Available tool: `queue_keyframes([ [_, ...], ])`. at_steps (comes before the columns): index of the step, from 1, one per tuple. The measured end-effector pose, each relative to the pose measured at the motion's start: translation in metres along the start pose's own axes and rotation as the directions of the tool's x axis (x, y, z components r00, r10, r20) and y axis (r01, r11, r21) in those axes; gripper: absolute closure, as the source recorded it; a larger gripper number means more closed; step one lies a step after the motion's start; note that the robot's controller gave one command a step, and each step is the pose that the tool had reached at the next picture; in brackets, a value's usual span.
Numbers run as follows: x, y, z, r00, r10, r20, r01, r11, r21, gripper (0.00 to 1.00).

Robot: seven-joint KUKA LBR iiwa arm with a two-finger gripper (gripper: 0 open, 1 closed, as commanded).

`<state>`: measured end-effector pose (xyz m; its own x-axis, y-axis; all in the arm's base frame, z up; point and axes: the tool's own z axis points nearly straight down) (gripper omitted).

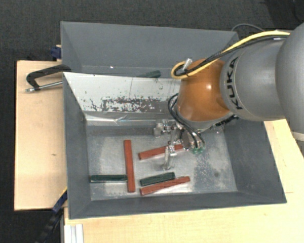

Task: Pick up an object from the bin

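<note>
Since the hand (168,155) is low over the tilted red-brown stick (151,154) mid-bin, at the end nearer the arm, that stick looks like the pick. The hand is open, fingers apart on either side of the stick. The stick lies flat on the bin (218,173) floor, clear of the rest. A long red-brown stick (127,168) lies crosswise just off its far end. A dark green stick (157,177) and the lowest red-brown stick (164,185) lie near it, toward the front wall. A second dark green stick (108,178) is at the front left.

Advice: grip across the narrow width, not along the length. The hand is off-centre, so the stick will likely droop on lift; I'd shift toward its middle first. Go right down to the floor, close firmly, lift straight up so the neighbours aren't dragged.
</note>
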<state>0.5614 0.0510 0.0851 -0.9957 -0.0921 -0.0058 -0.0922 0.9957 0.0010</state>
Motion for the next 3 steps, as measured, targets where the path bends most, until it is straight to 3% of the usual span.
queue_keyframes([
  [1,-0.001,0.0,0.036,0.999,-0.037,0.004,0.037,0.999,0.0,0.0],
  [2,0.003,0.008,0.013,0.998,0.068,0.001,-0.068,0.998,-0.001,0.0],
  [3,0.013,0.01,0.014,0.992,-0.125,-0.004,0.125,0.992,-0.001,0.0],
])
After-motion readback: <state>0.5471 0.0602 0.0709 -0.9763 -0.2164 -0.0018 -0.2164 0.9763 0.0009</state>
